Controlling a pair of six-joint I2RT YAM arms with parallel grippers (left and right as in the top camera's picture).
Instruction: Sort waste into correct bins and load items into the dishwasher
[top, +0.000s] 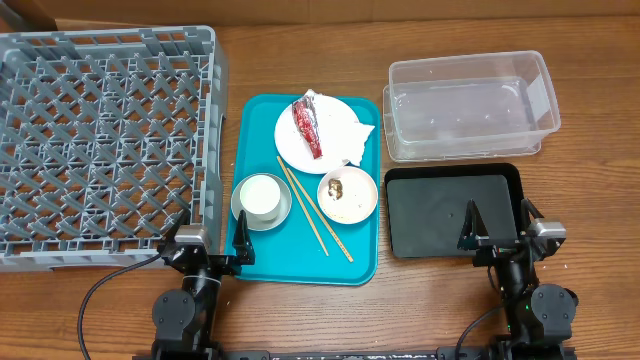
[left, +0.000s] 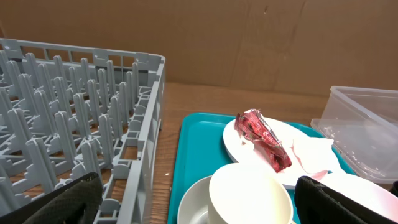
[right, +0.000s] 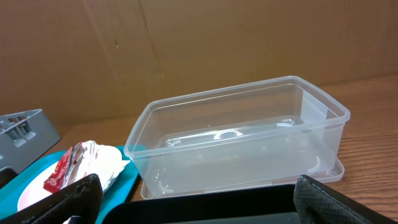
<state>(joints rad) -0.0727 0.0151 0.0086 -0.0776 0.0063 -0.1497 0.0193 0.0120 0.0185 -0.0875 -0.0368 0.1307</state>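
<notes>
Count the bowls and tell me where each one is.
2. One grey bowl, holding a cup, at the teal tray's near-left corner; one small bowl with food bits, right of the chopsticks. None looks hidden.

grey lattice rack (top: 100, 140), teal tray (top: 300, 265), dark red wrapper (top: 307, 127), black tray (top: 445, 205).

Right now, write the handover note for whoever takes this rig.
Left claw and right claw: both open, empty, parked at the near table edge.
On the teal tray: plate carrying wrapper and napkin, cup inside grey bowl, chopsticks, white bowl with food scraps.
Clear tub, black tray and dish rack all empty.
Done: nothing. Left: bin the waste, rack all dishes.
</notes>
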